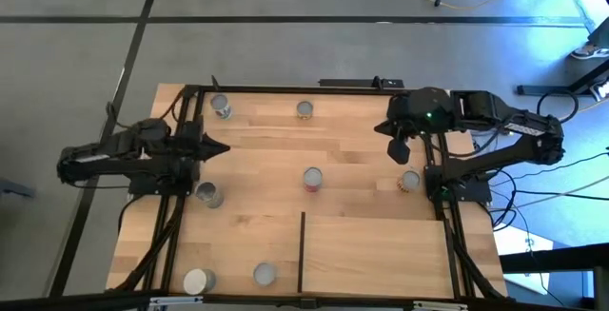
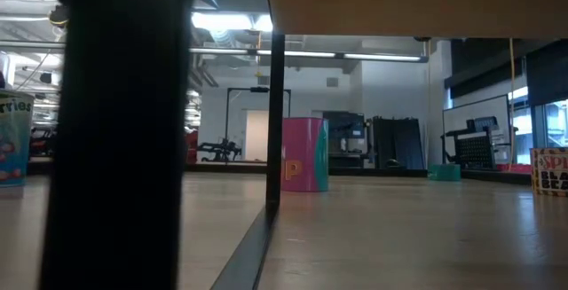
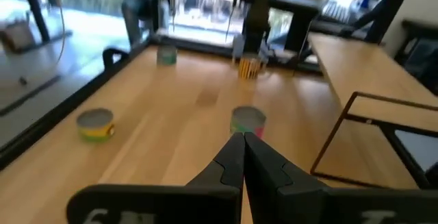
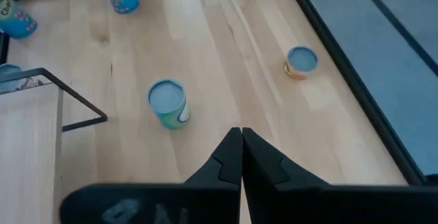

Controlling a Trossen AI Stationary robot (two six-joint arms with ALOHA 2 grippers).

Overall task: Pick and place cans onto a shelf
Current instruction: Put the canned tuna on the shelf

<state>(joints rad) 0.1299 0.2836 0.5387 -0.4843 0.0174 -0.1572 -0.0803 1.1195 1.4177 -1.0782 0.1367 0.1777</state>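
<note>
Since the right gripper (image 1: 400,149) hangs with jaws together and empty, the can (image 1: 410,180) just nearer the shelf (image 1: 376,254) lies closest — upright (round top up); left gripper (image 1: 221,147), likewise closed, waits well apart.

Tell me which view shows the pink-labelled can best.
The low view: the pink can stands upright with its label facing the camera. The high view shows its top; the left wrist view blurs it beyond the shut left gripper; the right wrist view is unclear.
</note>
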